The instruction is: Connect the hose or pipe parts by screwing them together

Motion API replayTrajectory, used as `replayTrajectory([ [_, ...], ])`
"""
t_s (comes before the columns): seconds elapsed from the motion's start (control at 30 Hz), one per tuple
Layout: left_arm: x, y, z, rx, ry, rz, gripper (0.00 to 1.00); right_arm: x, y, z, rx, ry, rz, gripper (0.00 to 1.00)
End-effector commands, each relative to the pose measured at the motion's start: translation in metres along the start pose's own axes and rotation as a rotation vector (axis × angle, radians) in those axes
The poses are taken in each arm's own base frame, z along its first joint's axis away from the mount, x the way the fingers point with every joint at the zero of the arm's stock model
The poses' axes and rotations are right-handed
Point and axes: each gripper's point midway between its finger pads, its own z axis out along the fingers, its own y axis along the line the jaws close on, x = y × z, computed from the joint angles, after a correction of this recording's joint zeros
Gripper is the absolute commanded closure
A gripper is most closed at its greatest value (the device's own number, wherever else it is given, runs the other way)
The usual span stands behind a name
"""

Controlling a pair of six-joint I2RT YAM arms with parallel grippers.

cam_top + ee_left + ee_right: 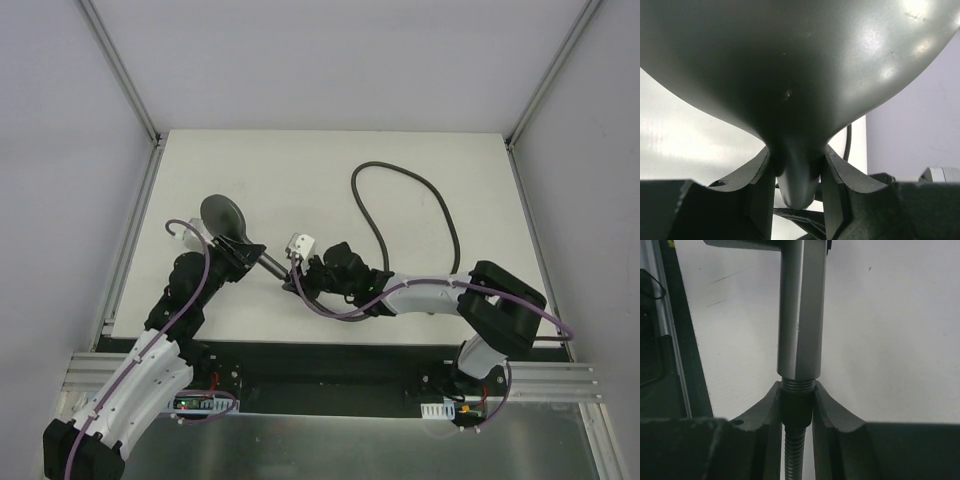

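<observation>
The dark grey shower head (222,213) is held above the table's left middle, its straight handle (270,262) pointing right. My left gripper (245,255) is shut on the head's neck; in the left wrist view the head (800,65) fills the frame and both fingers (835,185) press the neck. My right gripper (298,272) meets the handle's end and is shut on the hose's end fitting (797,407). The fitting sits against the handle (800,315), with a few threads (798,385) showing between them. The hose (400,180) loops back across the table's right half.
The white table (300,170) is boxed in by pale walls with metal corner posts (120,70). A metal rail (330,375) carrying both arm bases runs along the near edge. A dark strip (675,340) borders the table in the right wrist view.
</observation>
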Motion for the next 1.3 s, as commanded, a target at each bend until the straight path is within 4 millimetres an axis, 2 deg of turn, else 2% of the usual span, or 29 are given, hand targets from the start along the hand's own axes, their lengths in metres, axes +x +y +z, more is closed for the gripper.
replayTrajectory([
  [0.0, 0.022, -0.039, -0.009, 0.245, 0.115, 0.074, 1.0, -0.099, 0.012, -0.023, -0.185, -0.369, 0.049, 0.99],
  [0.07, 0.023, -0.05, -0.012, 0.322, 0.109, 0.09, 1.0, -0.105, 0.008, -0.027, -0.211, -0.402, 0.083, 0.99],
  [0.1, 0.027, -0.046, -0.011, 0.332, 0.116, 0.093, 1.0, -0.104, 0.007, -0.03, -0.237, -0.407, 0.093, 0.99],
  [0.17, 0.026, -0.051, -0.013, 0.376, 0.105, 0.112, 1.0, -0.112, 0.009, -0.036, -0.286, -0.456, 0.13, 0.99],
  [0.23, 0.029, -0.051, -0.014, 0.401, 0.104, 0.133, 1.0, -0.11, 0.003, -0.038, -0.306, -0.465, 0.173, 0.99],
  [0.27, 0.029, -0.054, -0.016, 0.421, 0.106, 0.146, 1.0, -0.116, 0.005, -0.042, -0.339, -0.492, 0.186, 0.99],
  [0.4, 0.035, -0.057, -0.017, 0.455, 0.132, 0.174, 1.0, -0.119, 0.001, -0.046, -0.397, -0.522, 0.228, 0.99],
  [0.47, 0.036, -0.059, -0.017, 0.467, 0.144, 0.185, 1.0, -0.124, 0.007, -0.051, -0.452, -0.543, 0.218, 0.99],
  [0.6, 0.041, -0.062, -0.018, 0.491, 0.174, 0.207, 1.0, -0.121, 0.009, -0.05, -0.497, -0.521, 0.222, 0.99],
  [0.8, 0.037, -0.061, -0.017, 0.486, 0.149, 0.218, 1.0, -0.118, 0.01, -0.051, -0.543, -0.511, 0.245, 0.99],
  [0.97, 0.038, -0.067, -0.021, 0.532, 0.143, 0.254, 1.0, -0.122, 0.017, -0.059, -0.627, -0.535, 0.268, 0.99],
  [1.17, 0.042, -0.067, -0.026, 0.567, 0.15, 0.257, 1.0, -0.12, 0.017, -0.059, -0.639, -0.528, 0.26, 0.99],
  [1.27, 0.039, -0.064, -0.023, 0.542, 0.13, 0.252, 1.0, -0.122, 0.014, -0.058, -0.631, -0.53, 0.27, 0.91],
])
